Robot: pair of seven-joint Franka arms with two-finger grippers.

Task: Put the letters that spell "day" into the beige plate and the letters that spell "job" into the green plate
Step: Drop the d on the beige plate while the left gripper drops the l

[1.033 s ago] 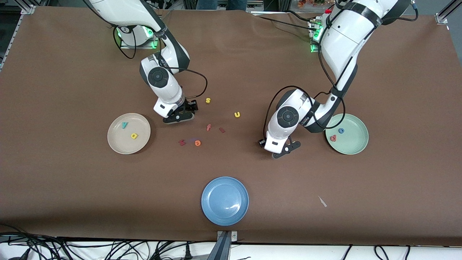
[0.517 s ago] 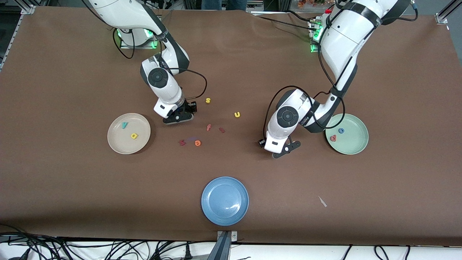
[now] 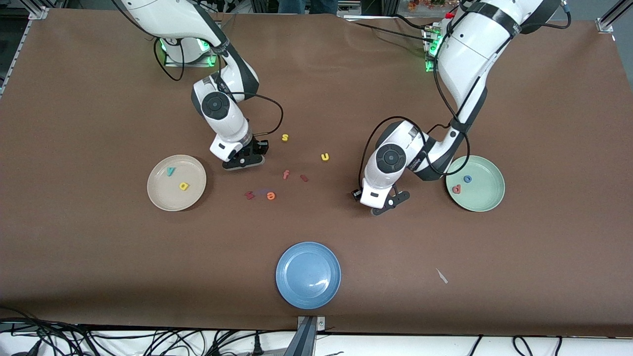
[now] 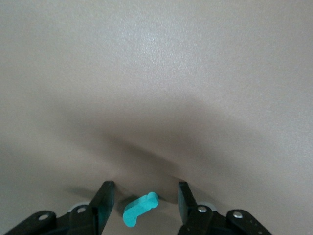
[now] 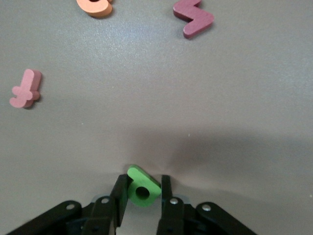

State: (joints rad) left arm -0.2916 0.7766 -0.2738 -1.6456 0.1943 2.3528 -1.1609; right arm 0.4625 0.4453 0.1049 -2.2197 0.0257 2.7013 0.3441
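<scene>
From my station the only readable signs are the foam letters themselves: on the brown table (image 3: 99, 257) I read a yellow "s" (image 3: 285, 137), a yellow "u" (image 3: 325, 156), a red "f" (image 3: 286, 174) and an orange "e" (image 3: 270, 196), all loose near its middle. The beige plate (image 3: 160, 198) carries a teal "y" (image 3: 170, 171), and the green plate (image 3: 487, 198) a blue "o" (image 3: 467, 179). I can read no labels, brands or numbers anywhere.
</scene>
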